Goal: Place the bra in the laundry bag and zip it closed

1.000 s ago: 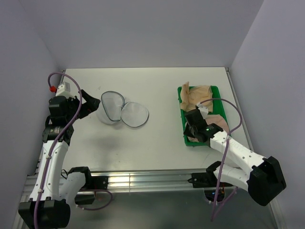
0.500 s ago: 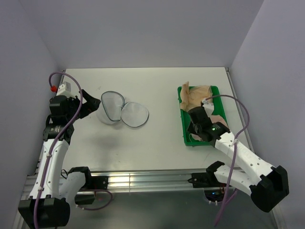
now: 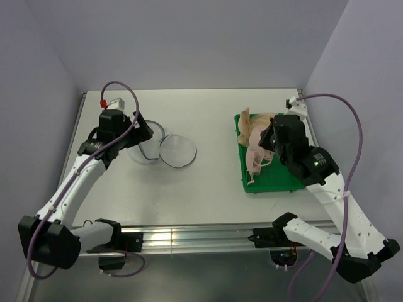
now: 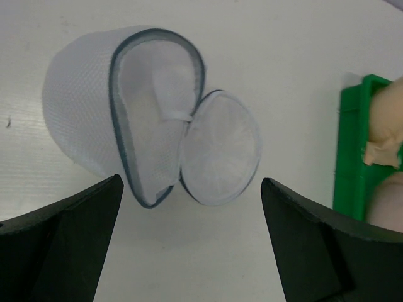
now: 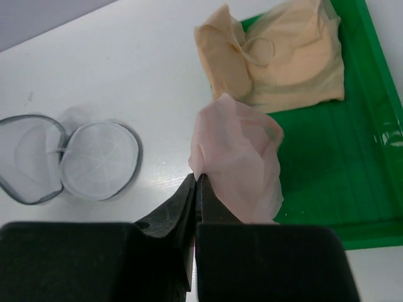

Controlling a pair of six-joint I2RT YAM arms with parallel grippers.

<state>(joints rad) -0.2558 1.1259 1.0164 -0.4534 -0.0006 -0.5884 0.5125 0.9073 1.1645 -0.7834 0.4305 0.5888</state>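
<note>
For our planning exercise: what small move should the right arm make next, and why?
Probably carry the bra, pinched in the shut right end effector, left toward the open laundry bag, which lies apart from the green tray.

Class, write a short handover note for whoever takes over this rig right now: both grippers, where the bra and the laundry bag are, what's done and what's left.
Left gripper: open, empty, hovering over the laundry bag.
Right gripper: shut on the bra, which hangs over the green tray. The tan garment lies in the tray.
Laundry bag: on the table to the left of the tray, unzipped, its two halves spread open, no bra in it.
Done: bra gripped.
Left: carry the bra to the bag, put it in, fold the halves together, zip it shut.
</note>
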